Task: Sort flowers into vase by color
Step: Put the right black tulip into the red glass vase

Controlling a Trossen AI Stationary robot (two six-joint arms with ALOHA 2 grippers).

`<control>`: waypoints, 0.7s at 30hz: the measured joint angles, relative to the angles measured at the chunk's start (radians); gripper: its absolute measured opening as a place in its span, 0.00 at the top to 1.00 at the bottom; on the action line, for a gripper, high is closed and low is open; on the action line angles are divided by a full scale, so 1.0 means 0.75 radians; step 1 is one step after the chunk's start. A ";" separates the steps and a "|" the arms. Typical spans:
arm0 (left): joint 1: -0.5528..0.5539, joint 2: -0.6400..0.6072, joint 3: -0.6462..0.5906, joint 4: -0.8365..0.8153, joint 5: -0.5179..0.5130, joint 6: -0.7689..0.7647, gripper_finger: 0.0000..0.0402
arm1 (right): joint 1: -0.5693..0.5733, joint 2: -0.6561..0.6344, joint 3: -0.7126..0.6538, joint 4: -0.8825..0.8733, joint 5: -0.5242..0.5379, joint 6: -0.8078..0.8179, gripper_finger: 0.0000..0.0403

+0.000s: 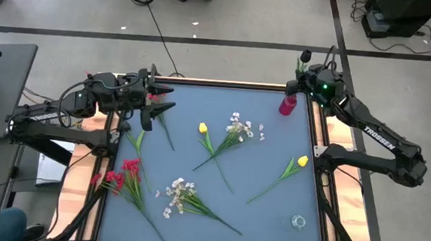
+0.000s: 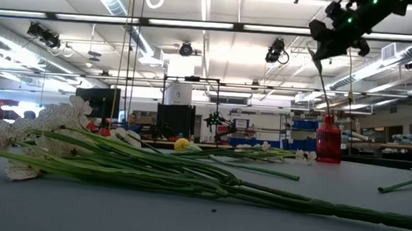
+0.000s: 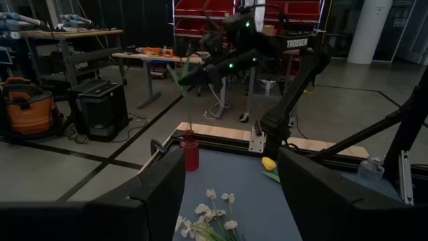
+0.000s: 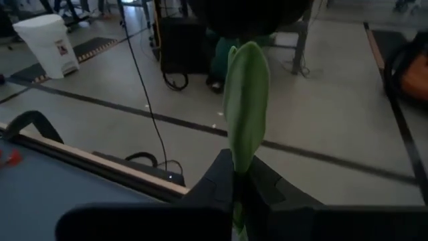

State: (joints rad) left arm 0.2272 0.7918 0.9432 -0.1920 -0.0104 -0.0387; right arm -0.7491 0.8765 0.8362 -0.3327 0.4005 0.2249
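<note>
Flowers with long green stems lie scattered over my blue-grey table top point(image 1: 262, 216). At the left side, a cluster of red artificial blossoms point(image 1: 123, 173) rests near the edge, with a loose green leafy stem point(image 1: 136, 141) just above it. My left gripper point(image 1: 153, 109) hovers over the table's far left corner with its two dark fingers spread wide and nothing between them; a red-tipped stem point(image 1: 161, 120) lies on the table just beside it. Nearer the front, a spray of tiny white blossoms point(image 1: 177, 194) lies with its stems pointing to the right. In the middle, a single yellow tulip point(image 1: 202, 127) lies beside a second white spray point(image 1: 240, 127), their stems crossing. Further right, another yellow tulip point(image 1: 302, 161) lies near the right edge, and a small clear glass vase point(image 1: 298, 220) stands at the front right. At the far right corner stands a red translucent vase point(image 2: 327, 147), a thin stem rising out of it. My right gripper point(image 1: 309, 75) hangs high above that vase, pinched on a green-leafed stem point(image 4: 245, 100) whose dark bloom point(image 1: 305, 57) shows just beyond the fingers.
</note>
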 joint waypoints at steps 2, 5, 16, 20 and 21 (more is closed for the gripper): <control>0.000 0.000 0.000 0.000 0.000 0.000 0.40 | -0.011 0.006 -0.037 -0.012 0.005 0.047 0.87; -0.001 0.000 0.000 0.000 0.000 -0.001 0.40 | -0.030 0.013 -0.070 -0.020 0.028 0.083 0.79; -0.001 0.000 0.000 0.000 0.000 -0.001 0.40 | -0.110 0.016 -0.093 -0.100 -0.071 0.077 0.69; -0.001 0.000 0.000 0.000 0.000 -0.001 0.40 | -0.143 0.021 -0.019 -0.312 -0.088 0.126 0.66; -0.001 0.000 0.000 0.000 0.000 -0.001 0.40 | -0.152 0.023 -0.001 -0.357 -0.108 0.134 0.65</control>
State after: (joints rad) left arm 0.2268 0.7918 0.9432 -0.1917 -0.0103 -0.0391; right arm -0.8632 0.8939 0.8358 -0.6003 0.3192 0.3251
